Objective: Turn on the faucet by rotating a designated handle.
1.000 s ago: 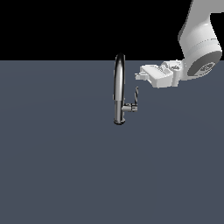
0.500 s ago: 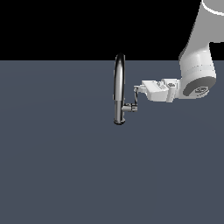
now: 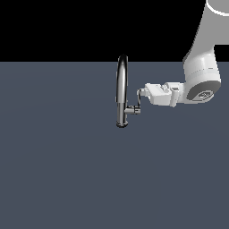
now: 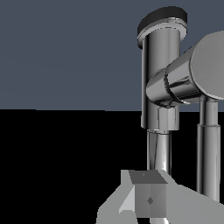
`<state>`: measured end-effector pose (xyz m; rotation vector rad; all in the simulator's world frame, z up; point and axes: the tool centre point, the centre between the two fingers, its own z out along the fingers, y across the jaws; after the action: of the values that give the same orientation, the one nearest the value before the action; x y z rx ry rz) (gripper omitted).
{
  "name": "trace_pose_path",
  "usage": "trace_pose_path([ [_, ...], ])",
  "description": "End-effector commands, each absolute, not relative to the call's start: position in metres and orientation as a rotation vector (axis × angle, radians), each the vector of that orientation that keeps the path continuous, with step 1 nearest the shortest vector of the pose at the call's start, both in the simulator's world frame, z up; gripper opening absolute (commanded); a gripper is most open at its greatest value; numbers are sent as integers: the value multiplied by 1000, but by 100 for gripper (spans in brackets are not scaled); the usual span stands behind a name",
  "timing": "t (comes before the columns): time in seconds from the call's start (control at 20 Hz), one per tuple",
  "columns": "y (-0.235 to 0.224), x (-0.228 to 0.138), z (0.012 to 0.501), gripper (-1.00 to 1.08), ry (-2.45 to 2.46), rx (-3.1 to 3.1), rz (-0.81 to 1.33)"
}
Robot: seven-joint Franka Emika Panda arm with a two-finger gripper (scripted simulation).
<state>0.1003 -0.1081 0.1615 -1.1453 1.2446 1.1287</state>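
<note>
Faucet: the faucet (image 3: pixel 121 91) stands upright on the flat slate-grey surface (image 3: pixel 58 179), a little above the middle of the exterior view; its chrome gooseneck arches high, and the top of the arch reaches into the black backdrop
Faucet base: a cylindrical column, seen up close in the wrist view (image 4: pixel 160 78), with a dark cap at one end
Handle: the handle (image 3: pixel 137 101) is a thin chrome lever that rises from the end of a short horizontal stub; the stub leaves the faucet's lower column toward the exterior view's right
Handle in the wrist view: the stub (image 4: pixel 192 74) shows at the upper right as a thick shiny barrel, and the slim lever runs away from its end
My arm: my arm (image 3: pixel 202 67) comes in from the exterior view's upper right, white, with the wrist lying nearly level and aimed at the faucet
My claw: my claw (image 3: pixel 140 95) sits at the upper part of the lever, on the side away from the spout; it looks to be touching the lever or just beside it
Claw state: I cannot tell whether my fingers are parted or closed; in the exterior view they blur into the lever, and the wrist view shows only one grey finger (image 4: pixel 148 199) low in the frame
Grasp: I cannot tell whether I have the lever pinched
</note>
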Motion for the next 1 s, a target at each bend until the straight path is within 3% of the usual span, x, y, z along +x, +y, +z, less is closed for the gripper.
trace_pose_path([
  [0.0, -108, 96, 162, -100, 1245, -1145, 1128],
  [0.95, -103, 52, 167, -100, 1244, -1145, 1128],
])
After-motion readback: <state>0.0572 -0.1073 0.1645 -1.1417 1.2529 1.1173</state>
